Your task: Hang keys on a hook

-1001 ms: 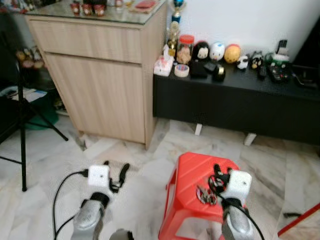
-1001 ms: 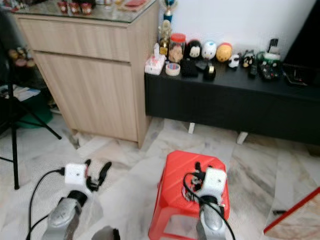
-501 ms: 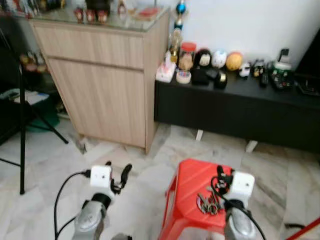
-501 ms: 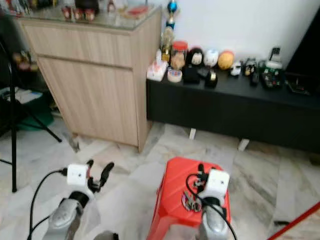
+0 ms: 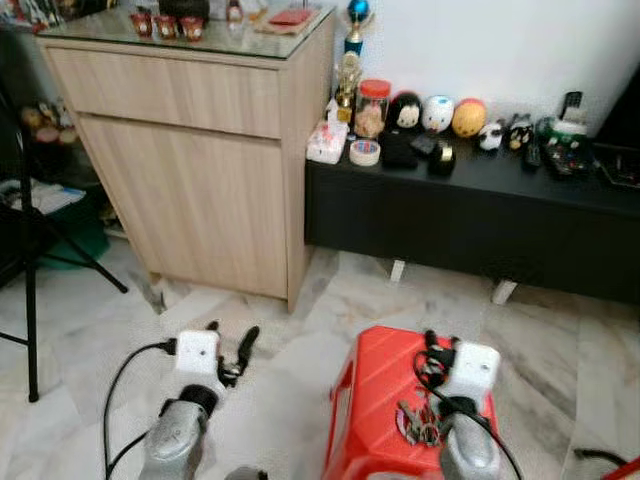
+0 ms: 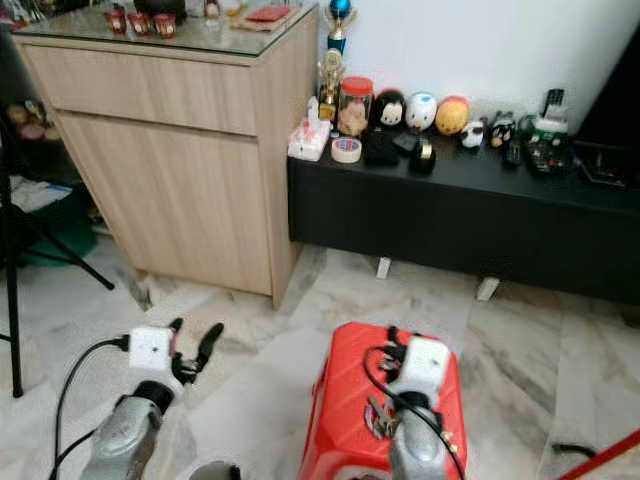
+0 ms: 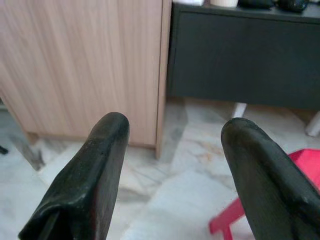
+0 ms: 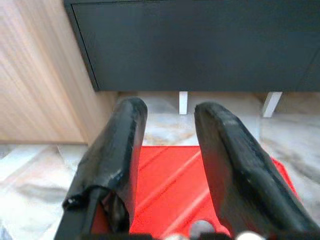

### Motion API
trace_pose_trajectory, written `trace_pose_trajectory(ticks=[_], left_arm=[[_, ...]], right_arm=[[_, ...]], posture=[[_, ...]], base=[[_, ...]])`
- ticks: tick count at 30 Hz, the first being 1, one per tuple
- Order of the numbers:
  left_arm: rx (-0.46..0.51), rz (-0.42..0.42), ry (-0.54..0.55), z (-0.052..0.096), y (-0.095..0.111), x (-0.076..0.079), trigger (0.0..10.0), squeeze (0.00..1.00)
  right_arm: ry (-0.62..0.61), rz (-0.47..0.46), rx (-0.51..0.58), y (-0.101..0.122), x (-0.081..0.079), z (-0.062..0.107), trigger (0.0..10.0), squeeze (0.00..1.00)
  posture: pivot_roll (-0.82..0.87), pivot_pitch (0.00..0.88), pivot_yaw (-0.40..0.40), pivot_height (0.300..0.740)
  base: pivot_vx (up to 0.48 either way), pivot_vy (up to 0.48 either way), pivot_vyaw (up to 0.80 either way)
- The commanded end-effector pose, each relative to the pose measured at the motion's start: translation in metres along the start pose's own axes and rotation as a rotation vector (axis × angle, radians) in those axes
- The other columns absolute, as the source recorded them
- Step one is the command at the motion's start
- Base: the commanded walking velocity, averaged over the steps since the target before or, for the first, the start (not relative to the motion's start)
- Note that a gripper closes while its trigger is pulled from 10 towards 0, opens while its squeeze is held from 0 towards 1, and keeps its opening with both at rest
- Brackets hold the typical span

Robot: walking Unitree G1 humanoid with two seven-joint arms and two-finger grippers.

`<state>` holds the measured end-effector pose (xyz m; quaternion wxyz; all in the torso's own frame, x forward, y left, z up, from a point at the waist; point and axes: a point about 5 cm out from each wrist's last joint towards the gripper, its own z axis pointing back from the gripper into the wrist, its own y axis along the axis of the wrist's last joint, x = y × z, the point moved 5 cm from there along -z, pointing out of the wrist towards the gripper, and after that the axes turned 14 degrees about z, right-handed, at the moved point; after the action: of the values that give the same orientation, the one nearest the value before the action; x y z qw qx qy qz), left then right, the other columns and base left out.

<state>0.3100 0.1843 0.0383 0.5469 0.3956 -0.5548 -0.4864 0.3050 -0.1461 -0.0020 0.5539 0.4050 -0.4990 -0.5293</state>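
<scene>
A bunch of keys [image 5: 418,422] lies on the top of a red plastic stool [image 5: 378,385], close to my body. My right gripper [image 5: 437,350] hovers just above the stool, a little beyond the keys, with its fingers open and nothing between them. In the right wrist view its black fingers [image 8: 120,150] frame the red stool top [image 8: 170,185]. My left gripper [image 5: 232,345] is held open over the marble floor to the left of the stool; the left wrist view looks between its fingers [image 7: 95,165] at the cabinet and floor.
A tall wooden cabinet [image 5: 200,150] stands ahead on the left. Beside it a low black bench [image 5: 470,210] carries figurines and small items. A black tripod leg [image 5: 30,300] stands at far left. Marble floor [image 5: 300,300] lies between me and the furniture.
The camera has shifted a little, so the whole scene sits slightly differently. Both grippers keep their places and stay open. The keys still lie on the stool.
</scene>
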Motion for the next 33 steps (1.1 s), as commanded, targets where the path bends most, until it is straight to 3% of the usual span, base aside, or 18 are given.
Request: trace_pose_trajectory(ticks=[1,7,13,14,20,23,33], left_arm=[[-0.013,0.020,-0.014,0.000,-0.005,0.008,10.0,0.00],[-0.021,0.010,-0.010,0.001,-0.007,0.007,10.0,0.00],[-0.025,0.010,-0.010,0.001,-0.007,0.007,10.0,0.00],[-0.027,0.010,-0.011,0.001,-0.008,0.007,10.0,0.00],[-0.037,0.009,-0.016,0.002,-0.009,0.008,10.0,0.00],[-0.043,0.008,-0.018,0.003,-0.010,0.008,10.0,0.00],[-0.052,0.012,-0.025,0.004,-0.012,0.011,10.0,0.00]], right_arm=[[-0.030,0.013,-0.009,-0.003,0.013,0.000,10.0,0.00],[-0.043,0.041,-0.077,-0.014,0.021,-0.001,10.0,0.00],[-0.009,0.028,-0.138,-0.025,0.018,-0.001,10.0,0.00],[0.024,0.038,-0.201,-0.035,0.015,0.000,10.0,1.00],[0.088,-0.028,-0.305,-0.052,0.005,0.004,10.0,1.00],[0.123,-0.006,-0.390,-0.066,0.003,0.010,10.0,1.00],[0.171,-0.014,-0.463,-0.079,-0.006,0.019,10.0,1.00]], posture=[[0.00,0.019,-0.047,0.648],[0.00,0.022,-0.048,0.648],[0.00,0.022,-0.048,0.648],[0.00,0.026,-0.048,0.648],[0.00,0.031,-0.046,0.648],[0.01,0.032,-0.046,0.648],[0.00,0.039,-0.046,0.648]], base=[[0.000,0.000,0.00],[0.000,0.000,0.00],[0.000,0.000,0.00],[0.000,0.000,0.00],[0.000,0.000,0.00],[0.000,0.000,0.00],[0.000,0.000,0.00]])
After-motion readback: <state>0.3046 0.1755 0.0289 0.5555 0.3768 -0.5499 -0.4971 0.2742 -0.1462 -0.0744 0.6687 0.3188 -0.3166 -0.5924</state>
